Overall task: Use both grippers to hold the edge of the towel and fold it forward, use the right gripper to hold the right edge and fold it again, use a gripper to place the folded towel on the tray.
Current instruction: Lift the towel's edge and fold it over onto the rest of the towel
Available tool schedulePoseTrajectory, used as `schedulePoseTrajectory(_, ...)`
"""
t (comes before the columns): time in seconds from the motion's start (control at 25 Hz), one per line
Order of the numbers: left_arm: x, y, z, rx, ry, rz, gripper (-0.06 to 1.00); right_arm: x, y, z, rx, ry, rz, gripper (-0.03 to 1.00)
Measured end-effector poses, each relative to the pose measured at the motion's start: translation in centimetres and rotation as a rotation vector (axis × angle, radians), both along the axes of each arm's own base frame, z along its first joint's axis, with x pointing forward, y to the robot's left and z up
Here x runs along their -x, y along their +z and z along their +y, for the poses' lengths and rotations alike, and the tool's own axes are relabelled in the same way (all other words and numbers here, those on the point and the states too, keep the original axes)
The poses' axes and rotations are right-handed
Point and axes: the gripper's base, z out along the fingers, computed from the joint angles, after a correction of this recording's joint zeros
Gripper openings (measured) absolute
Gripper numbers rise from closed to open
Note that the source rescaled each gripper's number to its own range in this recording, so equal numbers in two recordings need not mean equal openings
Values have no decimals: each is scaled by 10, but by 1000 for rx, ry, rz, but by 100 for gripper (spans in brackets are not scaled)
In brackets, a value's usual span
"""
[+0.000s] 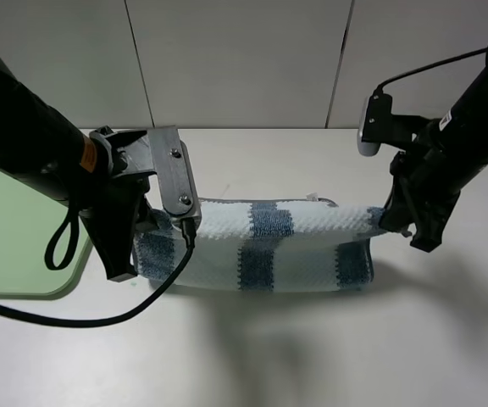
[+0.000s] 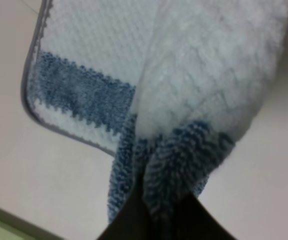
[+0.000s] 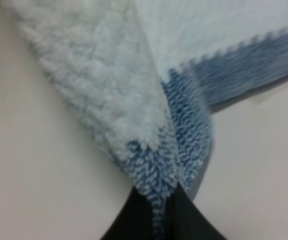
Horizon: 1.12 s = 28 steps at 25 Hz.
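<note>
- Towel [image 1: 269,246] spans the middle of the surface [image 1: 312,356], pinched at its ends by the left gripper [image 1: 134,254] and right gripper [image 1: 394,219], barring the way between them.
- Tray [image 1: 7,246] lies far left, partly screened by the left arm [image 1: 24,144].
- Black cable [image 1: 100,320] droops in front of the towel's left end.
- Bare surface: in front of the towel right of the cable, and behind it up to the wall [image 1: 244,59].

Left arm [image 1: 24,144] black, orange ring [image 1: 88,156], silver plate [image 1: 174,174], trailing cable [image 1: 83,322]; right arm [image 1: 481,102] black.
</note>
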Motion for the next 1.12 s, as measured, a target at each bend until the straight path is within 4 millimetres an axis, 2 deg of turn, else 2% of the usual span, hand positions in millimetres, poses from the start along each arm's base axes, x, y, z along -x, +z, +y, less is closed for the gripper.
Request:
schedulePoseTrajectory(0.16, -11, -15, 4, -27, 37, 34, 0, -5, 7, 2, -15, 6, -24, 0)
schedulePoseTrajectory(0.4, -23, -42, 0, -42, 43, 67, 0, -7, 3, 3, -12, 16, -22, 0)
schedulePoseTrajectory(0.6, -28, -49, -2, -23, 42, 53, 0, -15, -4, 5, -2, 20, -10, 0)
schedulePoseTrajectory(1.12, -51, -59, 12, 24, 104, 11, 0, -37, -22, 12, 2, 12, -14, 0)
